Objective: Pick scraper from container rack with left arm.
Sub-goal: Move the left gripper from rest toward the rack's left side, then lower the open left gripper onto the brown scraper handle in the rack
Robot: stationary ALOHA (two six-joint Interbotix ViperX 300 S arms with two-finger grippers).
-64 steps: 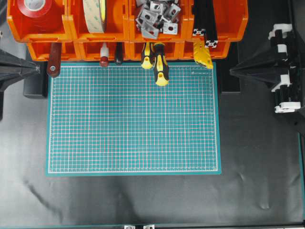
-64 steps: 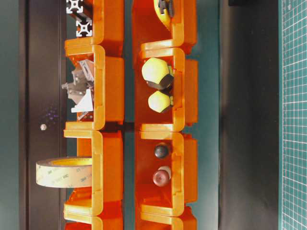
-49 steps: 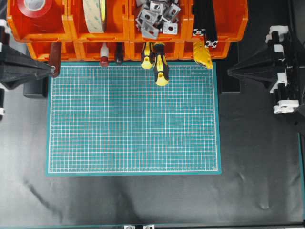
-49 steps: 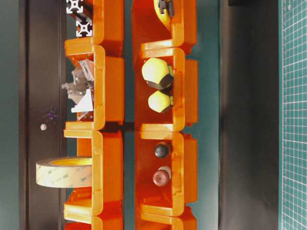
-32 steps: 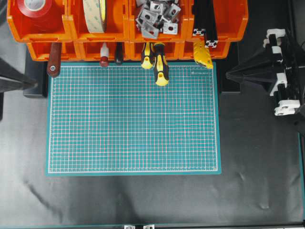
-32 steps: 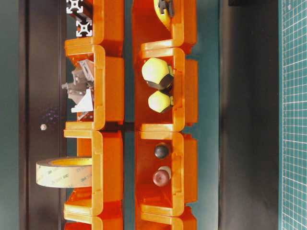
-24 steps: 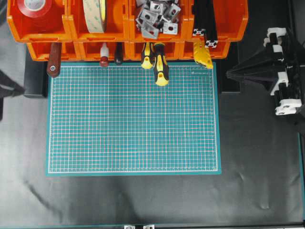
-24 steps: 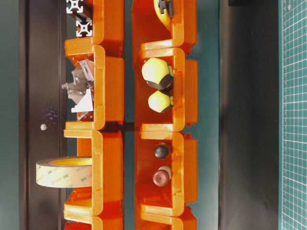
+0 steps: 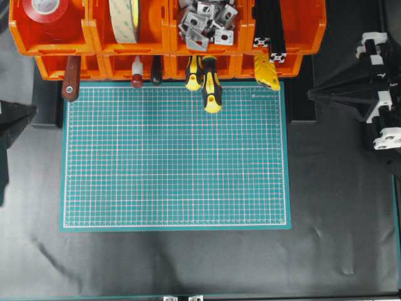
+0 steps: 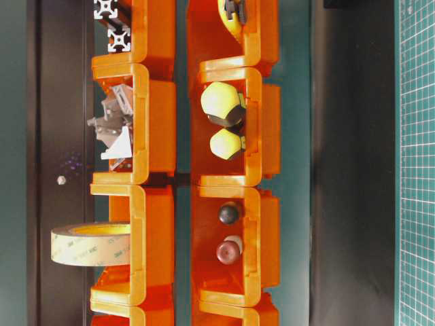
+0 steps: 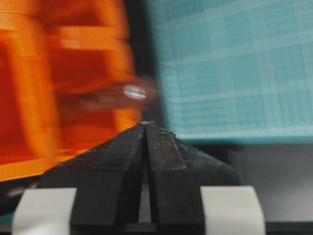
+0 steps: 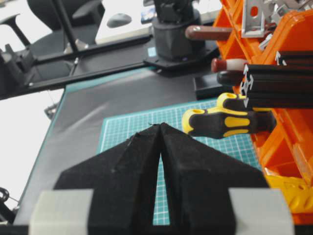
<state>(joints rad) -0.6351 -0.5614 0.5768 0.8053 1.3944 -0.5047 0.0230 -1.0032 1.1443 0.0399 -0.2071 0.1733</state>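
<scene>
The scraper (image 9: 70,80) sits in the leftmost lower bin of the container rack (image 9: 166,28), at about eleven o'clock in the overhead view, its reddish-brown handle sticking out over the rim with the metal eyelet end just above the top-left corner of the green cutting mat (image 9: 175,157). Nothing is touching it. My left gripper (image 11: 145,123) is at nine o'clock of the mat, well apart from the handle, fingers pressed together with nothing between them; through my wrist camera the handle is a blurred brown streak just beyond my fingertips, toward twelve o'clock. To the scraper's right, the small red-tipped white tool (image 9: 136,72) and the yellow-and-black screwdrivers (image 9: 210,84) poke out of neighbouring bins. My right gripper (image 12: 160,126) hovers at three o'clock of the mat, fingers also closed on nothing.
</scene>
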